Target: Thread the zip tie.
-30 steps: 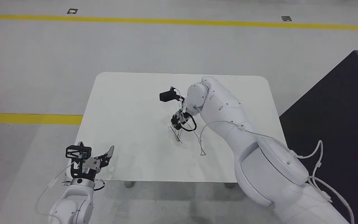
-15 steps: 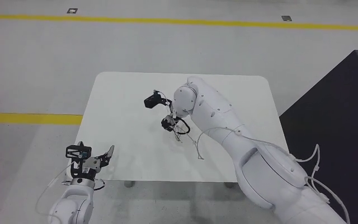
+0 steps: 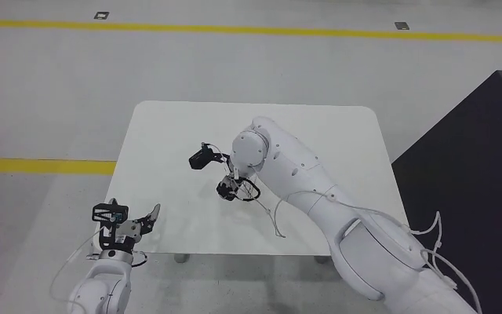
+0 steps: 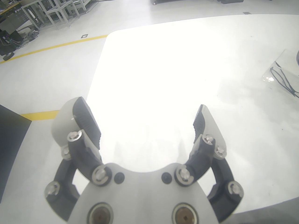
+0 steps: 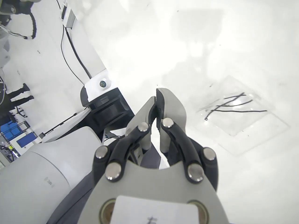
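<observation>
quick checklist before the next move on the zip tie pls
1. Zip ties lie on the clear sheet: ok.
2. Right pincer open for a grasp: not ok, shut.
3. Tie in right pincer: not ok, none seen.
4. Left pincer open: ok.
5. Left pincer near the ties: not ok, by the table corner, apart from them.

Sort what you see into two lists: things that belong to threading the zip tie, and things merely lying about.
Job: zip ties; clear sheet under them; right gripper, jaws shut; left gripper, jaws open; table.
Not the job: yellow floor line; racks; black panel.
</observation>
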You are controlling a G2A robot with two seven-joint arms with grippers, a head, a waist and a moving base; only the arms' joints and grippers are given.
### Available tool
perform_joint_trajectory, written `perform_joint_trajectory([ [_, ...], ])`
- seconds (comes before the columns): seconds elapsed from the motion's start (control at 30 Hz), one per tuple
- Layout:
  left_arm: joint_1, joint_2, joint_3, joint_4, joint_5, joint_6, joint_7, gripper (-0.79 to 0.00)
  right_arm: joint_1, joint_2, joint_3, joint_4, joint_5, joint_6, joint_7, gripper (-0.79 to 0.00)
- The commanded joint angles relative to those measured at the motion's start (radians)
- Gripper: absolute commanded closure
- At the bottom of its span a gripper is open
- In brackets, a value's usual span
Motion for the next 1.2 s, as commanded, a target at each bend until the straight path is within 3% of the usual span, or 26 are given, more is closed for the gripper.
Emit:
perform_joint_trajectory([
  [0.0, 0.0, 0.0, 0.0, 0.0, 0.0, 0.0, 0.0, -0.785, -0.017, -0.009, -0.022, -0.023, -0.013, 0.041, 0.006, 0.0],
  [0.17, 0.0, 0.0, 0.0, 0.0, 0.0, 0.0, 0.0, -0.785, -0.021, -0.034, -0.065, -0.017, -0.036, 0.118, 0.042, 0.0],
  [0.33, 0.0, 0.0, 0.0, 0.0, 0.0, 0.0, 0.0, -0.785, 0.003, -0.041, -0.047, 0.012, 0.01, 0.099, 0.065, 0.0],
  [0.77, 0.0, 0.0, 0.0, 0.0, 0.0, 0.0, 0.0, -0.785, 0.044, 0.012, 0.025, 0.052, -0.052, 0.158, 0.045, 0.0],
  [1.17, 0.0, 0.0, 0.0, 0.0, 0.0, 0.0, 0.0, -0.785, 0.027, 0.054, 0.066, 0.106, -0.091, 0.135, 0.03, 0.0],
])
